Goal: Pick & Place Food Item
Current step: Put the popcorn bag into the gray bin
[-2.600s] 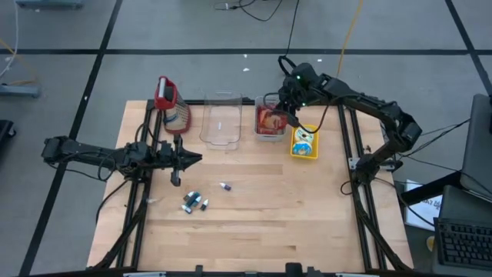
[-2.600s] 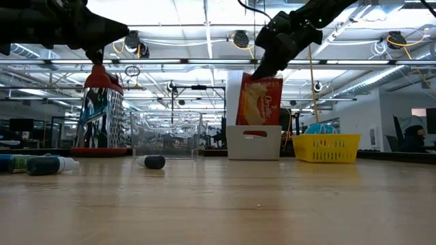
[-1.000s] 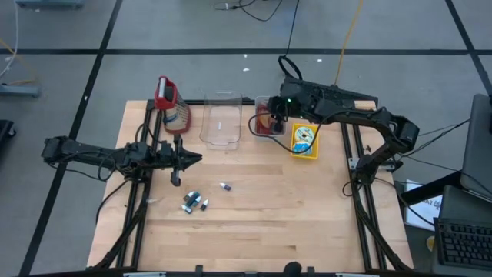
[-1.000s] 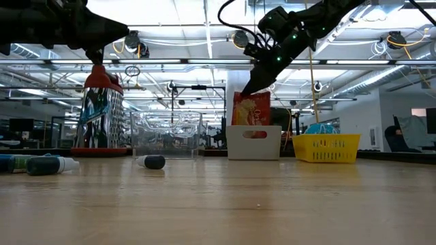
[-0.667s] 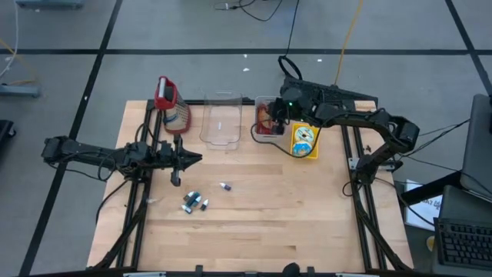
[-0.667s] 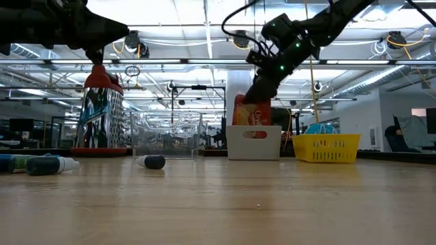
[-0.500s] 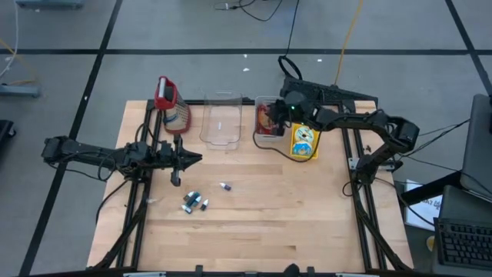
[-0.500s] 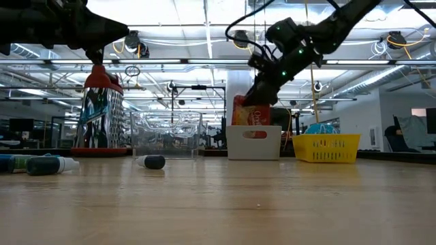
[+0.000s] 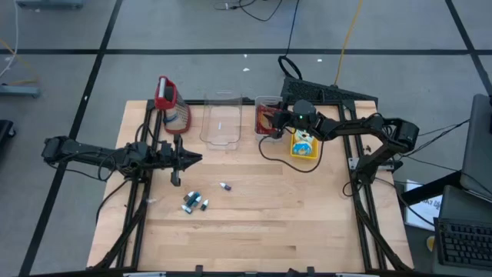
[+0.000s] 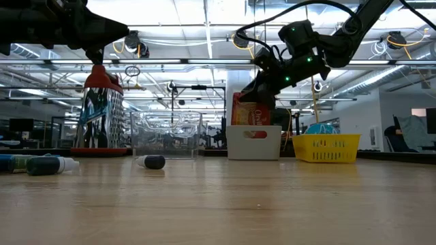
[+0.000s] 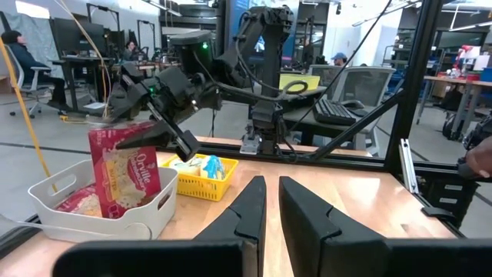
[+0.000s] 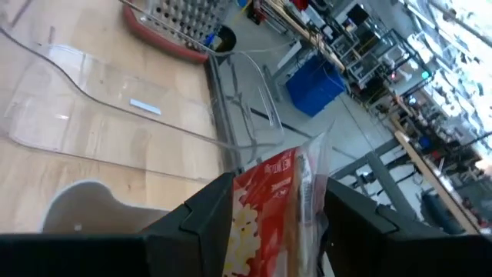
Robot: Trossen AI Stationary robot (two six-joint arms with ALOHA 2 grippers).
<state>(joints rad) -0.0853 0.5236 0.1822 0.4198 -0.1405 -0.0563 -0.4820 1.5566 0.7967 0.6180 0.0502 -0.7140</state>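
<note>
As I read the right wrist view, the two dark fingers of the right gripper stand apart on either side of the top of the red popcorn bag, and I cannot see them pinching it. I cannot tell whether a finger touches the film. In the high view this gripper sits over the white plastic bin at the back of the wooden table.

The left gripper hangs above the table's left half, well apart from the bin. In the left wrist view its fingers stand almost together with only a thin gap and nothing between them.

Around the bin I note the following:
- A clear plastic container stands just beside it on the left.
- A red-topped metal grater stands further left, at the back edge.
- A yellow mesh basket stands just beside the bin on the right, under the right arm.
- Several small tubes and a small dark bottle with a white cap lie on the boards nearer the front.

The bag stands upright inside the bin, its upper part rising above the rim. It is red with a picture of pale popcorn and a clear, crinkled top seal. I read "Orville" on its face in the left wrist view; smaller print is too small to read.
</note>
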